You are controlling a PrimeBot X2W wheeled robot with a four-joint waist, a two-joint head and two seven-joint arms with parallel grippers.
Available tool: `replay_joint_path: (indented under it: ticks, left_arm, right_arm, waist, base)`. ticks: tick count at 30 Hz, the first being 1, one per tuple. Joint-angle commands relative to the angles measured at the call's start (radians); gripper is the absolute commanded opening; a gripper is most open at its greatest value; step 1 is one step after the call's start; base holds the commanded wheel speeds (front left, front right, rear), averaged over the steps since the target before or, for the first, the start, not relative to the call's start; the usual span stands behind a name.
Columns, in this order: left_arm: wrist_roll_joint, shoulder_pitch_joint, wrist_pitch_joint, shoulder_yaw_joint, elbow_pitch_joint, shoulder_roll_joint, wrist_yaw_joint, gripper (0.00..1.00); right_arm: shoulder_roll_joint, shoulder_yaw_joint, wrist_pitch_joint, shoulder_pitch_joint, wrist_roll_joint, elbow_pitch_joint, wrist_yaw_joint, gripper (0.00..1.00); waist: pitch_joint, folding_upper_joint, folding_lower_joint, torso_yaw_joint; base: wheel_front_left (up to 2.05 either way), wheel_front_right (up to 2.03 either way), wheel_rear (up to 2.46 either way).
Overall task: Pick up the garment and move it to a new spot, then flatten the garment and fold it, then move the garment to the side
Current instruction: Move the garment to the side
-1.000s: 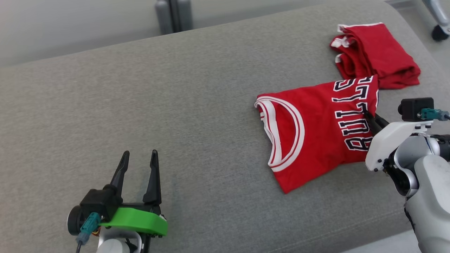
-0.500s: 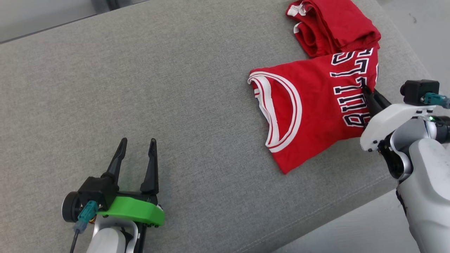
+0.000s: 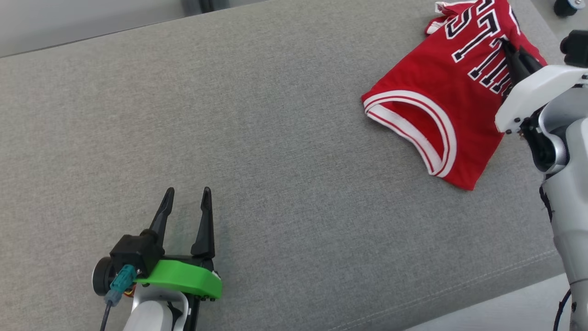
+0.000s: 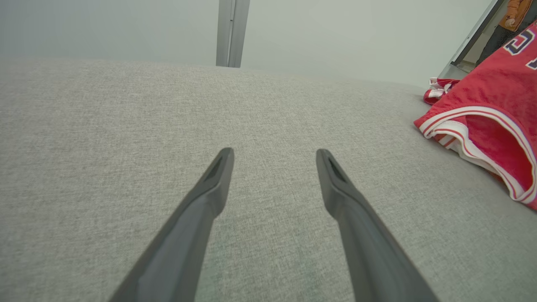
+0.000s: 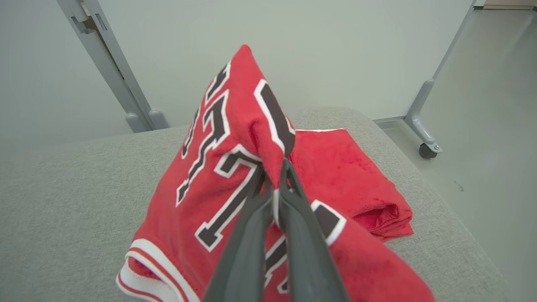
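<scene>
The garment (image 3: pixel 432 92) is a red jersey with white-trimmed openings and black lettering, at the far right of the grey cushion (image 3: pixel 275 138). My right gripper (image 3: pixel 505 43) is shut on a fold of its lettered part and holds that part raised, while the trimmed end hangs down to the cushion. The right wrist view shows the garment (image 5: pixel 226 138) pinched between the closed fingertips of the right gripper (image 5: pixel 275 167). My left gripper (image 3: pixel 186 192) stands open over bare cushion at the lower left, far from the cloth. In the left wrist view, that gripper (image 4: pixel 275 153) has the garment (image 4: pixel 495 109) off to its right.
A second red garment (image 5: pixel 348 176), folded, lies on the cushion just behind the held jersey. The cushion's front edge (image 3: pixel 505 285) runs along the lower right, with floor beyond. A wheeled frame leg (image 5: pixel 428 151) stands on the floor at right. A person's orange sleeve (image 4: pixel 516 12) shows far off.
The right gripper has lifted the jersey's lettered part and carried it toward the far right corner, over the folded red garment. The head view has also shifted. The left gripper stays open.
</scene>
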Motion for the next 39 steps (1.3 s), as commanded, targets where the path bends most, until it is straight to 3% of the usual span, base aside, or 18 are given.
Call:
replay_joint_path:
  ticks: [1,10,21,32,33,34,35,36,39]
  left_arm:
    - [-0.01,-0.006,-0.007,-0.001,0.006,-0.004,-0.002,1.0]
    - [-0.016,0.004,-0.007,-0.021,0.018,-0.012,-0.004,1.0]
    - [0.004,-0.002,-0.007,-0.032,0.009,-0.017,-0.013,1.0]
    - [0.039,-0.035,-0.006,-0.047,0.017,0.0,-0.029,1.0]
    - [0.04,-0.038,-0.006,-0.048,0.016,0.002,-0.029,1.0]
    - [0.041,-0.039,-0.006,-0.048,0.015,0.003,-0.029,1.0]
    - [0.043,-0.039,-0.006,-0.048,0.014,0.003,-0.029,1.0]
    - [0.045,-0.041,-0.006,-0.049,0.014,0.004,-0.029,1.0]
    - [0.048,-0.044,-0.006,-0.049,0.016,0.005,-0.03,1.0]
  right_arm:
    - [-0.011,-0.008,0.0,-0.028,-0.01,0.011,-0.002,0.0]
    - [-0.061,-0.054,0.006,-0.122,-0.055,0.098,-0.002,0.0]
    - [-0.204,-0.097,0.045,-0.194,-0.152,0.163,-0.002,0.0]
    - [-0.341,-0.134,-0.04,-0.228,-0.249,0.267,-0.002,0.0]
    - [-0.348,-0.147,-0.053,-0.231,-0.264,0.277,-0.002,0.09]
    - [-0.357,-0.164,-0.073,-0.236,-0.283,0.287,-0.002,0.38]
    - [-0.363,-0.182,-0.09,-0.24,-0.304,0.297,-0.002,0.49]
    - [-0.367,-0.21,-0.114,-0.247,-0.327,0.306,-0.002,1.0]
    - [-0.341,-0.258,-0.145,-0.249,-0.378,0.339,-0.002,1.0]
  waist:
    - [-0.02,-0.0001,-0.0001,0.045]
    - [-0.032,-0.0001,-0.0001,0.105]
    - [0.012,-0.0001,-0.0001,0.165]
    - [0.096,-0.0001,-0.0001,0.224]
    - [0.102,-0.0001,-0.0001,0.227]
    - [0.109,-0.0001,-0.0001,0.229]
    - [0.113,-0.0001,-0.0001,0.23]
    - [0.118,-0.0001,-0.0001,0.231]
    - [0.122,-0.0001,-0.0001,0.231]
  base:
    - [0.0,0.0,0.0]
    - [0.0,0.0,0.0]
    - [0.0,0.0,0.0]
    - [0.0,0.0,0.0]
    - [0.0,0.0,0.0]
    - [0.0,0.0,0.0]
    - [0.0,0.0,0.0]
    - [0.0,0.0,0.0]
    - [0.0,0.0,0.0]
